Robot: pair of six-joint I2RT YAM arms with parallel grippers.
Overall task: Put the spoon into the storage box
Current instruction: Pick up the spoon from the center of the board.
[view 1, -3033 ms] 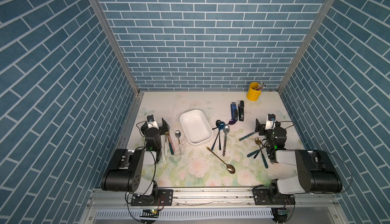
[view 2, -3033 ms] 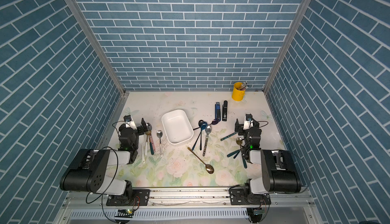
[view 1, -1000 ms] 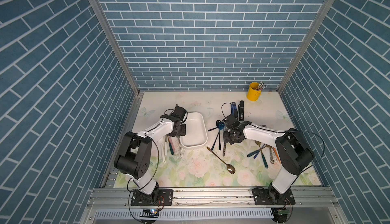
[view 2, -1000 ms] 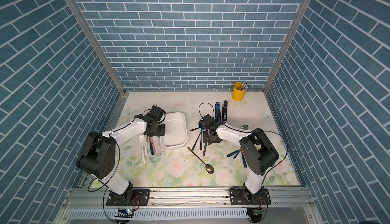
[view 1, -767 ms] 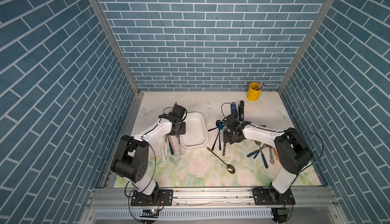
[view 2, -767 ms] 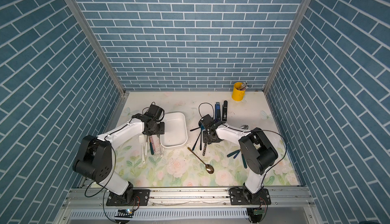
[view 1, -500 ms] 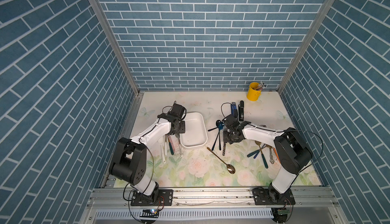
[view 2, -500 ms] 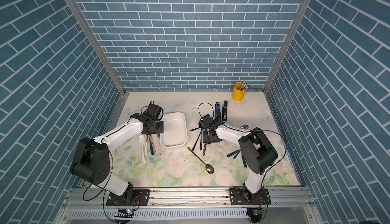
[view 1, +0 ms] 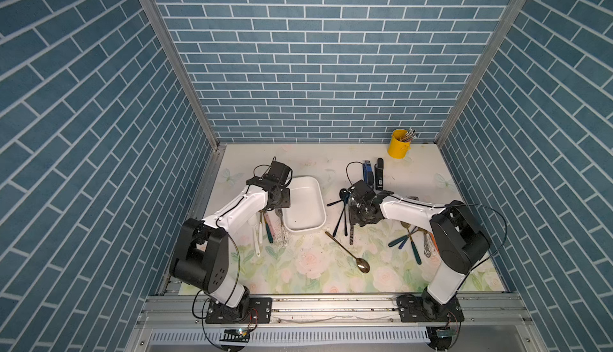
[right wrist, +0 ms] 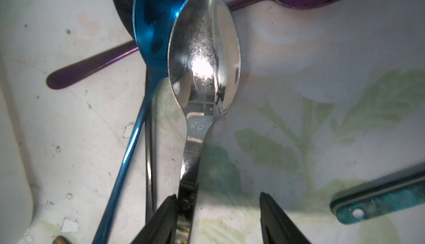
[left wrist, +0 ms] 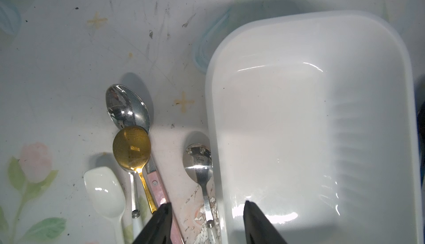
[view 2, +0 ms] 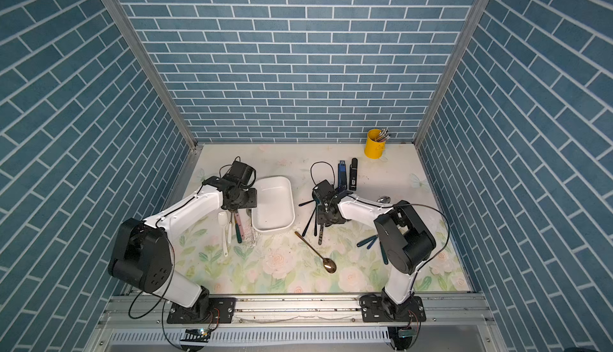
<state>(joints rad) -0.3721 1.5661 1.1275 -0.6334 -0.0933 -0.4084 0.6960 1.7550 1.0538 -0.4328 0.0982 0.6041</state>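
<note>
The box (view 1: 305, 201) sits centre-left on the bench (view 1: 331, 277). The left tool (left wrist: 207, 219) hangs at its left rim, jaws apart, straddling that rim and the handle of a small spoon (left wrist: 199, 160) lying just beside the box. Right of the box, the right tool (right wrist: 218, 217) is also apart. A silver spoon (right wrist: 203, 54) lies unclamped on the bench, its handle between the jaws, just beside one finger.

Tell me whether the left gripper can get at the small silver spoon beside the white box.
Probably yes: the left gripper hangs open over the small silver spoon, nothing covering it. The storage box rim lies close beside it and may crowd one finger.
</note>
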